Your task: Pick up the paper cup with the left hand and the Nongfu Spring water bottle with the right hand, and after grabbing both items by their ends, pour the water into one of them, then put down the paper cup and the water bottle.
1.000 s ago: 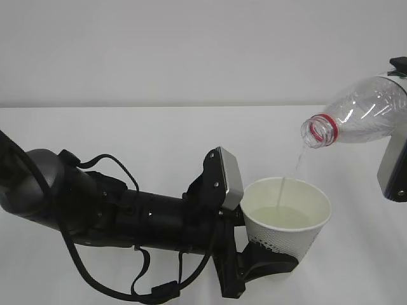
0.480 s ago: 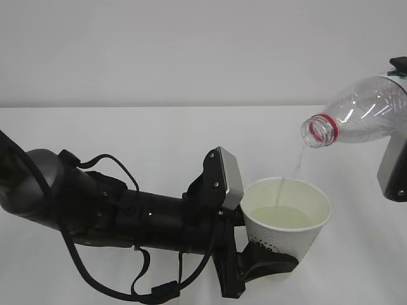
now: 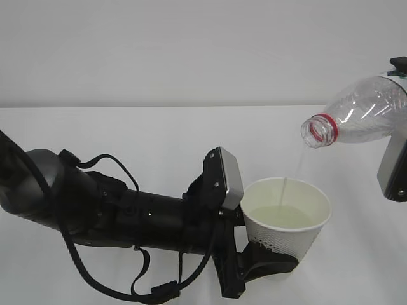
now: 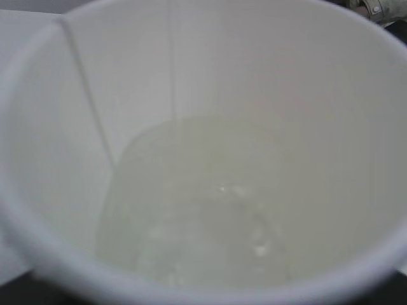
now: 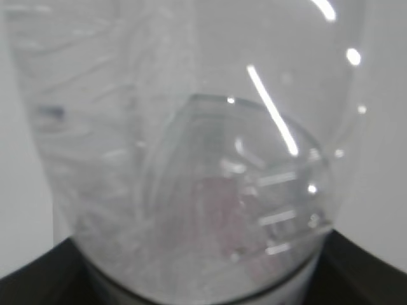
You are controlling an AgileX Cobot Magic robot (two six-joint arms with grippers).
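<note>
My left gripper is shut on the lower wall of the paper cup, holding it upright above the table. The cup's cream inside fills the left wrist view, with water pooled in its bottom. My right gripper, at the right edge, is shut on the Nongfu Spring water bottle by its base end. The bottle lies tilted, its red-ringed mouth pointing down and left above the cup. A thin stream of water falls from the mouth into the cup. In the right wrist view the clear bottle fills the frame.
The white table runs back to a pale wall. My black left arm with its looping cable stretches across the lower left toward the cup.
The stream of water from the bottle's mouth has thinned. Both arms, the cup and the bottle have kept their places.
</note>
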